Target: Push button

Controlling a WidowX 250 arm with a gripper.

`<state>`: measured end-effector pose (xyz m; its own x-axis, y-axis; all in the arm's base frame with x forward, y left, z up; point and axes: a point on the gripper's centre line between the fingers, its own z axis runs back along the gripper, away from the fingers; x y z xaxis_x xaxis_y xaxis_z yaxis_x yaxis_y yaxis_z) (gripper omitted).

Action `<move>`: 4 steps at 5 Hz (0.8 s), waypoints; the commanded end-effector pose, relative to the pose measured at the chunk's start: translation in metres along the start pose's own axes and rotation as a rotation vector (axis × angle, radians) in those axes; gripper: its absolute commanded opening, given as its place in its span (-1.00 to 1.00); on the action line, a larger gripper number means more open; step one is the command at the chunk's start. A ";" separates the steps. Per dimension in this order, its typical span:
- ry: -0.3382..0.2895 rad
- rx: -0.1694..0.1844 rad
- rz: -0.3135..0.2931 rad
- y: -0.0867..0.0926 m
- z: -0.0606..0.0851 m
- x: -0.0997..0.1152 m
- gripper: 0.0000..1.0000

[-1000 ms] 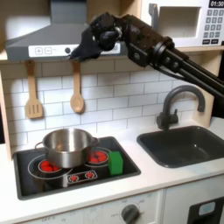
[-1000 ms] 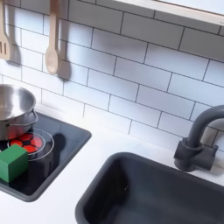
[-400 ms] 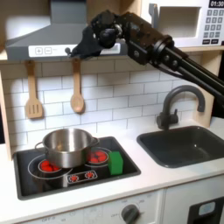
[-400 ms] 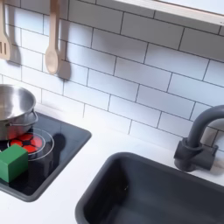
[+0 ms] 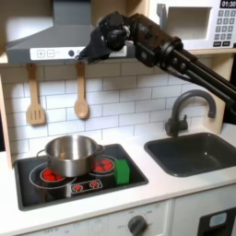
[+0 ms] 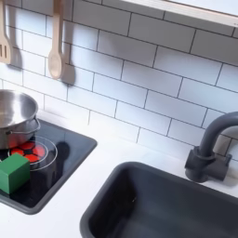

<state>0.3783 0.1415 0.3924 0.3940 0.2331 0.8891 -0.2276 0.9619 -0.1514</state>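
First exterior view: end effector (image 5: 82,54), grip state unclear, beside the hood's button (image 5: 56,53) panel.

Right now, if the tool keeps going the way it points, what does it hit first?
Most likely the range hood's front panel, near its buttons. The tool points toward the first exterior view's left; depth is unclear.

The first exterior view is facing the toy kitchen head-on from farther back, taking in the stove (image 5: 78,175) with hood above and sink (image 5: 195,152) beside it. The second exterior view is sitting much nearer, looking down obliquely across the stove (image 6: 46,163) corner toward the sink (image 6: 158,200); both are sharing the stove's pot, green block and tiled wall.
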 end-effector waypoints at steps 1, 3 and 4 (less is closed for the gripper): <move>0.004 0.012 -0.002 0.001 -0.010 0.000 -1.00; -0.019 0.017 0.003 0.001 -0.015 0.011 -1.00; -0.025 0.016 0.006 0.001 -0.014 0.014 -1.00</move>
<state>0.3940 0.1497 0.4004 0.3648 0.2344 0.9011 -0.2508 0.9568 -0.1474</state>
